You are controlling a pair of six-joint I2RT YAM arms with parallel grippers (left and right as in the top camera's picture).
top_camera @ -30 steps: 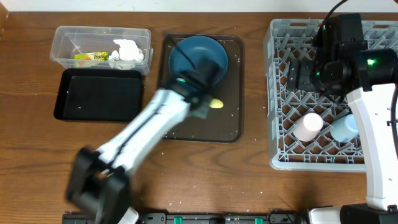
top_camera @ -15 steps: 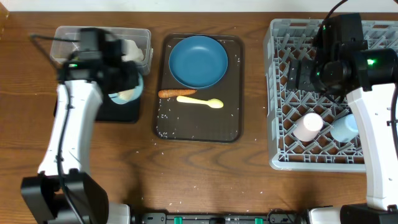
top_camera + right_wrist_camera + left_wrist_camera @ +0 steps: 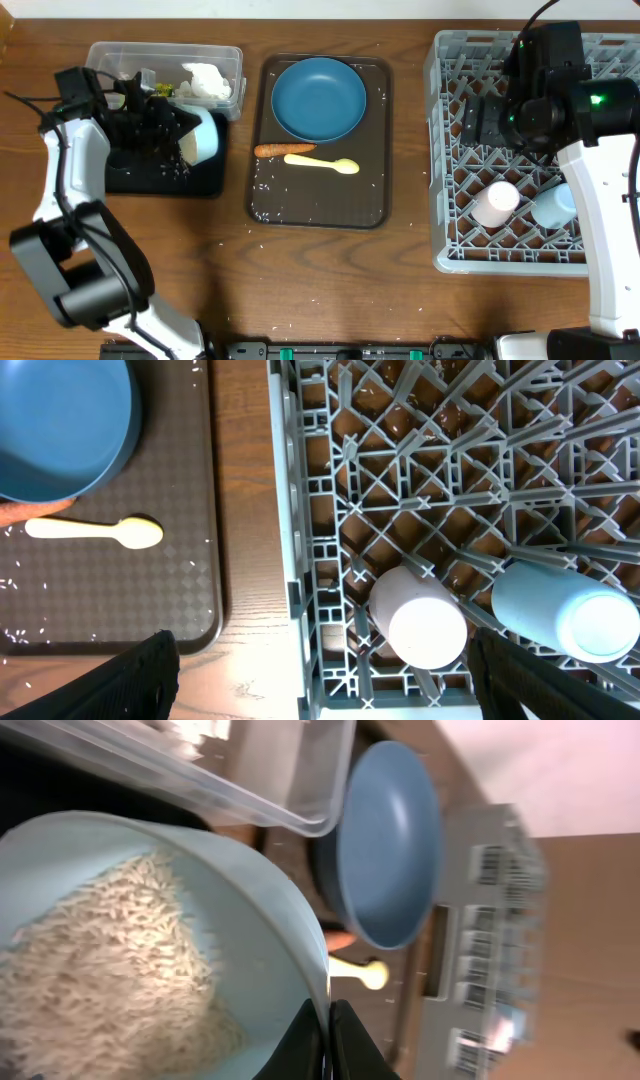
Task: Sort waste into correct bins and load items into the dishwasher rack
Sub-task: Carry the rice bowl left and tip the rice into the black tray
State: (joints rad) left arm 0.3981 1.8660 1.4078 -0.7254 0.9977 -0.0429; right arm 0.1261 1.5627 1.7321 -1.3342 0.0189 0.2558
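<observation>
My left gripper (image 3: 183, 138) is shut on the rim of the small light blue bowl (image 3: 204, 135), which is tipped on its side over the black tray (image 3: 205, 183). In the left wrist view the fingers (image 3: 345, 1042) pinch the bowl's rim (image 3: 290, 910), and rice (image 3: 110, 960) lies heaped inside. Loose rice grains (image 3: 168, 167) lie in the black tray. The dark blue bowl (image 3: 319, 97), carrot (image 3: 270, 150) and yellow spoon (image 3: 322, 163) sit on the brown serving tray (image 3: 375, 205). My right gripper (image 3: 325, 680) hangs open over the rack (image 3: 450, 150), empty, above the pale cup (image 3: 425, 622) and light blue cup (image 3: 570, 615).
The clear tub (image 3: 110, 58) behind the black tray holds a yellow wrapper (image 3: 148, 91) and white tissue (image 3: 207, 82). Rice grains (image 3: 265, 190) are scattered on the serving tray and on the wooden table around it. My left arm reaches across the black tray.
My left arm has swung from the serving tray to the far left with the light blue bowl, which is now tipped over the black tray. The right arm has not moved.
</observation>
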